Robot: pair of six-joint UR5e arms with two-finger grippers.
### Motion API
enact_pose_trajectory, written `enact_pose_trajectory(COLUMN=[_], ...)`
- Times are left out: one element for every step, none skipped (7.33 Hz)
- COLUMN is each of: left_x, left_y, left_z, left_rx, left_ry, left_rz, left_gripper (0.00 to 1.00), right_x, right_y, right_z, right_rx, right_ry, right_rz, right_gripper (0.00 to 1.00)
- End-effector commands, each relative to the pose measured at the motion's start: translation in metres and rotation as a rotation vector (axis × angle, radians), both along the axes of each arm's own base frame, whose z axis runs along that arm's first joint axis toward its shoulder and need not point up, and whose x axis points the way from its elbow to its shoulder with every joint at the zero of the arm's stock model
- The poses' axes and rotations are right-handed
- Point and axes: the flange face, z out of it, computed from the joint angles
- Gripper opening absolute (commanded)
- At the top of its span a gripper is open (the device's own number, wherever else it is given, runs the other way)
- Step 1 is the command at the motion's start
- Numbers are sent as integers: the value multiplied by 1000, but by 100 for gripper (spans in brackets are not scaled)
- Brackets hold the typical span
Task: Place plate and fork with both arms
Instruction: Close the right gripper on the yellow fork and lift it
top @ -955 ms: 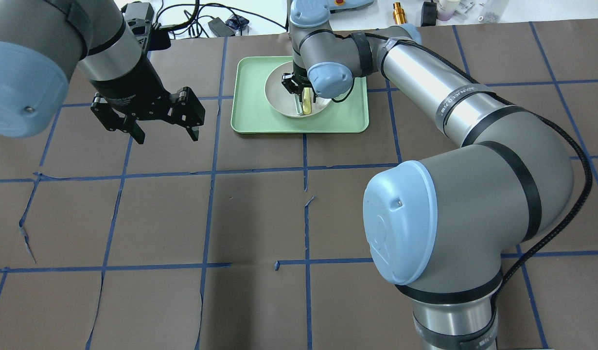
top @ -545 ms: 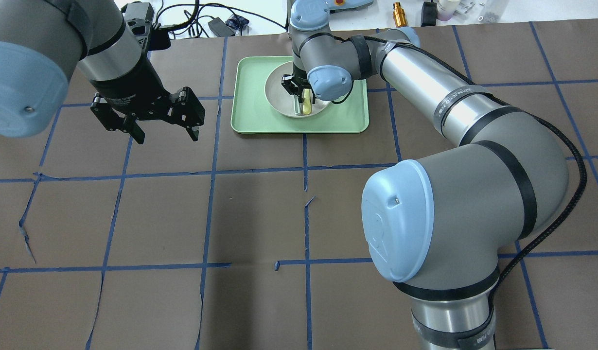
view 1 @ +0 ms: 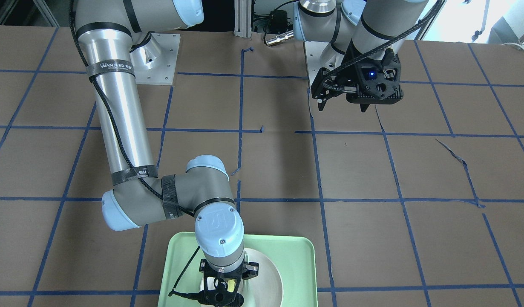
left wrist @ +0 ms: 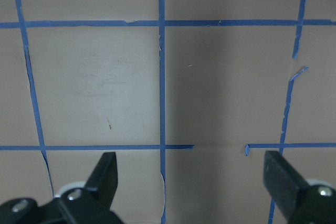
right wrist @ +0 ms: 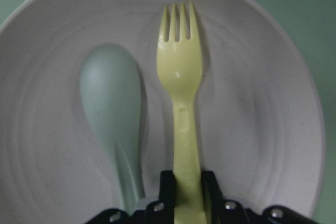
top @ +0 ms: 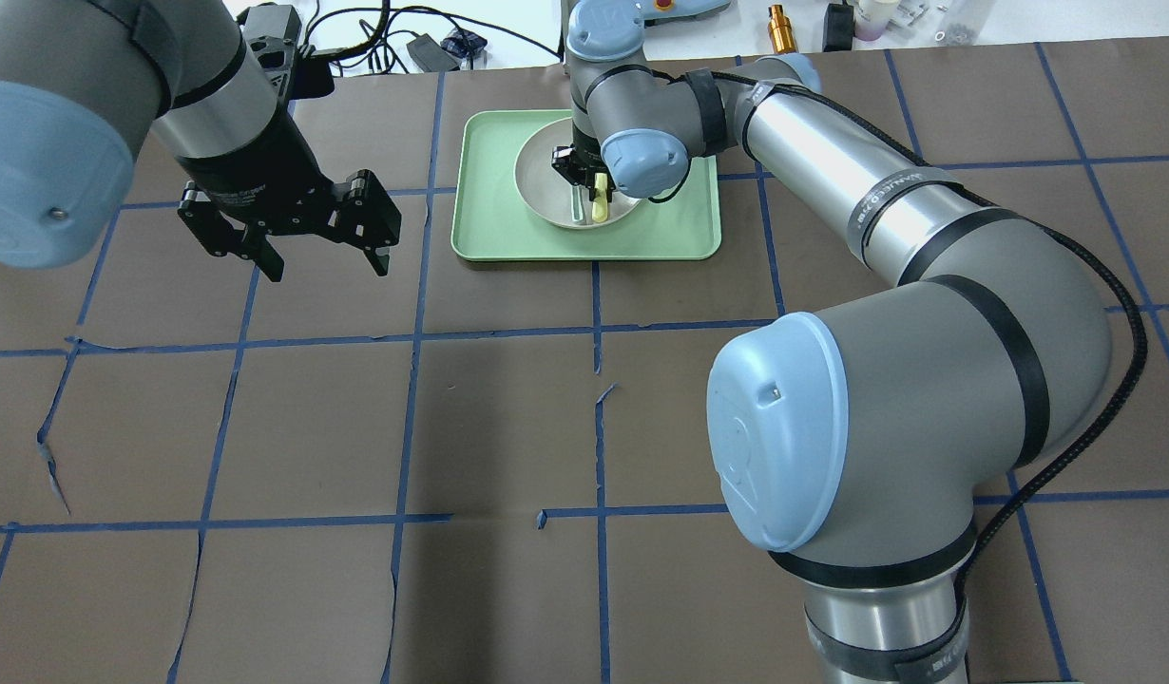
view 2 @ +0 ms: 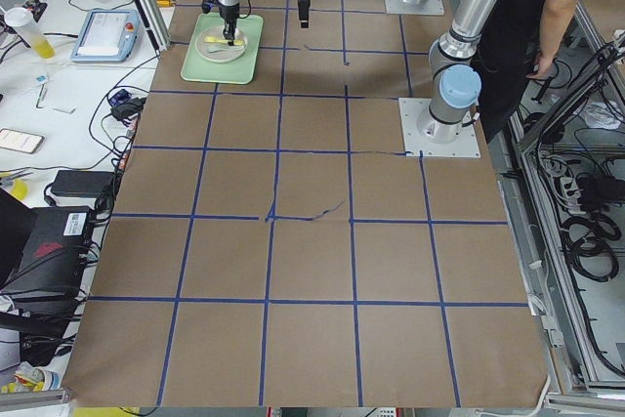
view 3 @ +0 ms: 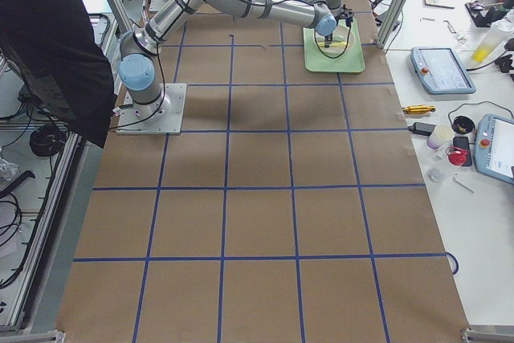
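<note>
Two tools show. The right wrist view shows the right tool pinching the handle of the yellow fork tight. From overhead, the right arm only partly hides that grip. The fork points across the white plate, just beside one grey-green spoon. One plate sits in one green tray. The left tool hangs spread wide, holding nothing, over the brown surface, well apart from the tray.
</note>
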Motion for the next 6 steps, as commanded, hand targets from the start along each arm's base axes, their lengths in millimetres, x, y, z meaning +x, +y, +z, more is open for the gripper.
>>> enact_pose_trajectory(left_x=[0, 0, 0, 0, 0, 0], left_y=[0, 0, 0, 0, 0, 0], left_z=[0, 0, 0, 0, 0, -2], left_rx=[1, -1, 1, 1, -1, 4], left_ry=[0, 0, 0, 0, 0, 0], left_rz=[0, 0, 0, 1, 1, 0], left_gripper=[100, 100, 100, 100, 100, 100], right_x=[-1, -4, -12, -30, -58, -94], right_y=[3, 11, 24, 30, 26, 18], right_z=[16, 29, 48, 57, 62, 62], right_rx=[-11, -10, -16, -15, -13, -5], right_ry=[1, 9, 19, 35, 43, 35], right_rz=[4, 15, 64, 121, 134, 111], right_gripper=[0, 0, 0, 0, 0, 0])
